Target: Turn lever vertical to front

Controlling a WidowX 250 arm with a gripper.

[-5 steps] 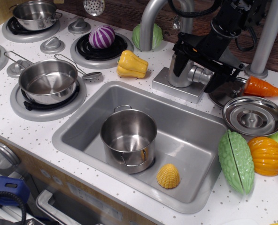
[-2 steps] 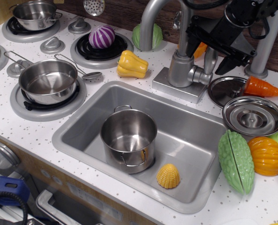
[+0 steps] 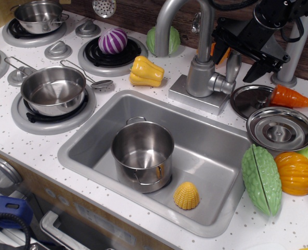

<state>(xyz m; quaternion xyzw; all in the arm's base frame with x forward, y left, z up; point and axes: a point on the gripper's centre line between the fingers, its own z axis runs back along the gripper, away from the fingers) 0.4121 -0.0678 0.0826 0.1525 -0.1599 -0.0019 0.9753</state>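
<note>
Lever (image 3: 232, 66) upright beside faucet body, hand (image 3: 241, 54) spread wide just above it, holding nothing

- A steel pot (image 3: 142, 154) stands in the grey sink (image 3: 216, 156), with a yellow corn piece (image 3: 187, 196) near it.
- A yellow pepper (image 3: 146, 71) lies on the speckled tabletop (image 3: 34, 143), beside a burner carrying a purple striped ball (image 3: 113, 40).
- A green gourd (image 3: 261, 179) touches an orange pumpkin (image 3: 295, 173).
- A carrot (image 3: 289, 97) rests beside a steel lid (image 3: 280, 128).
- A pan (image 3: 53, 90) sits on the front burner.

Single high front view over sink (image 3: 117, 107)
</note>
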